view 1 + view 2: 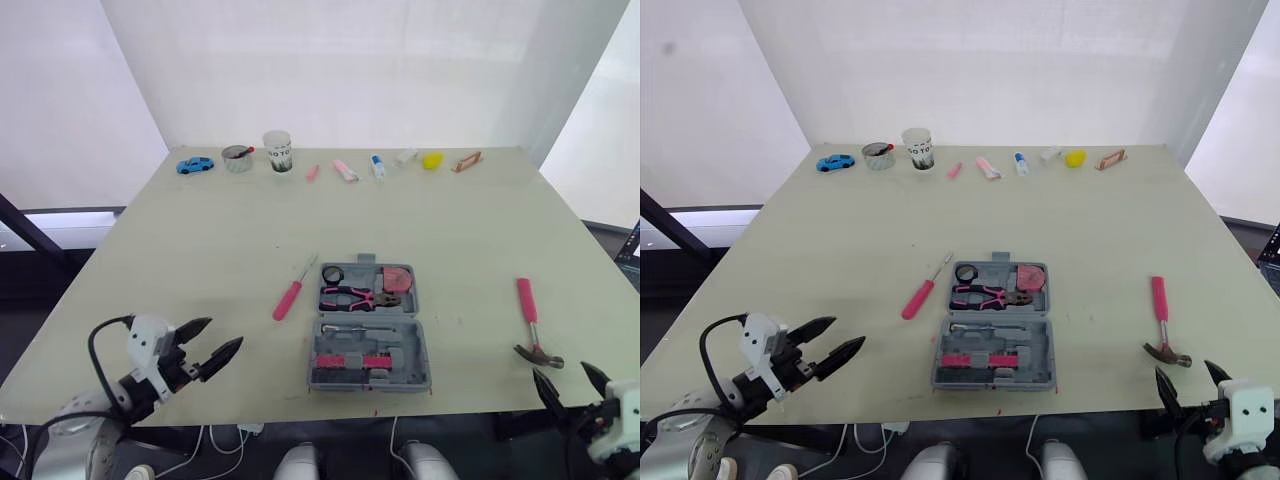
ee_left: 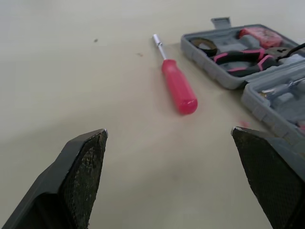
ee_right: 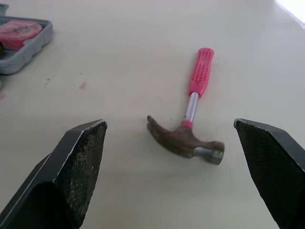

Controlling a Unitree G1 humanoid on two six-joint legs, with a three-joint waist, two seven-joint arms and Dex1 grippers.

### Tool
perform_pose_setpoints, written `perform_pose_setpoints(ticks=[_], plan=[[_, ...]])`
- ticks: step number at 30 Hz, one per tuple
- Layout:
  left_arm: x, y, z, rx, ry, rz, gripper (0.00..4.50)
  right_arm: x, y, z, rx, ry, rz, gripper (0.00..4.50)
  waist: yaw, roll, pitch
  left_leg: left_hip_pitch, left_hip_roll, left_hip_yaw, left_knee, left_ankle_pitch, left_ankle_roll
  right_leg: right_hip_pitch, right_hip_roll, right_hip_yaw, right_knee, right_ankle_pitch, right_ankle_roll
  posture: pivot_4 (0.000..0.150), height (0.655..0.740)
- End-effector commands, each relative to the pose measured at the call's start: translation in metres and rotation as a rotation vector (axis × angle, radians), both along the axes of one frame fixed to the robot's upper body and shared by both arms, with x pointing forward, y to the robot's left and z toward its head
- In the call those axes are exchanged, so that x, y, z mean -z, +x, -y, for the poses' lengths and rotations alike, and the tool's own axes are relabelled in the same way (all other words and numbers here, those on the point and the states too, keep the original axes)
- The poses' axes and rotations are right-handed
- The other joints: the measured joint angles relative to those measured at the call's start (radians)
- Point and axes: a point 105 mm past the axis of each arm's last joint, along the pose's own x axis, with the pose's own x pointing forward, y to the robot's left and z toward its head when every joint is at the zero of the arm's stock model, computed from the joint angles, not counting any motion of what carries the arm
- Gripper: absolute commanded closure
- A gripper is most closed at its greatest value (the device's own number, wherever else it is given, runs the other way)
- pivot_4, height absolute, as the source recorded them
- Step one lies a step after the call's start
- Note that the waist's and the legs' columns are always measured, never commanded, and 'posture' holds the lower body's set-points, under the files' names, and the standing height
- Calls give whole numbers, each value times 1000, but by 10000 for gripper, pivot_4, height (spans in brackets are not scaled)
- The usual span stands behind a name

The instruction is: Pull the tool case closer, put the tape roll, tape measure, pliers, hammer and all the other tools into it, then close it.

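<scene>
Tabletop (image 1: 200, 240) pale beige-green; tool case (image 1: 415, 345) grey, pink inserts; pliers (image 1: 352, 296) pink-and-black grips; tape measure (image 1: 398, 277) pink-red; screwdriver (image 1: 288, 299) pink handle, silver shaft; hammer (image 1: 528, 312) pink dotted handle, dark brown head; toy car (image 1: 195, 165) blue; left end effector (image 1: 225, 332), right end effector (image 1: 561, 370) black fingers

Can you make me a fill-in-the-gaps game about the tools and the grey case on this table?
1. The case is ___, not shut.
2. The pliers lie ___ the case.
3. The hammer lies on the table to the ___ of the case.
4. The screwdriver lies on the table to the ___ of the case.

Missing words: open; inside; right; left.
</scene>
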Motion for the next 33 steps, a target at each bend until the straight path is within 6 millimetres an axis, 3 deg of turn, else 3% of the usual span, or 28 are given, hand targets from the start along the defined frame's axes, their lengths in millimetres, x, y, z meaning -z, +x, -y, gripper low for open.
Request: perform_pose_setpoints(ticks=[1,6,13,19,27,31,33], plan=[[-23,11,18,137,31,74,510,-13,14,13,51,-2,-5,0,0,0,0,0,0,0,0,0,0,0,1,0,0,0,0,1500,7400],[-52,28,41,356,52,119,510,-18,39,29,88,-34,-64,0,1,0,1,0,-2,1,0,1,1,1,4,0,0,1,-1,1500,7400],[-77,31,73,676,101,126,510,-15,63,45,133,38,-141,0,-1,-1,1,-1,-4,3,0,1,1,1,8,0,0,1,-2,1500,7400],[-92,30,103,877,111,157,510,5,81,32,117,91,-215,0,-2,-1,1,-2,-4,2,0,1,1,2,10,0,0,1,-1,1500,7400],[-101,29,123,958,101,193,510,30,87,20,142,102,-272,0,-4,-1,2,-2,-3,3,0,1,1,2,11,2,0,1,-1,1500,7400],[-107,29,127,970,84,202,0,39,90,18,180,136,-298,11374,-4,-1,1,-1,-3,1,1,1,1,2,13,1,1,0,0,1500,7400],[-108,29,127,977,86,204,0,43,91,19,186,131,-320,22814,-4,-1,1,-1,-3,1,1,1,1,3,13,2,1,0,1,1500,7400]])
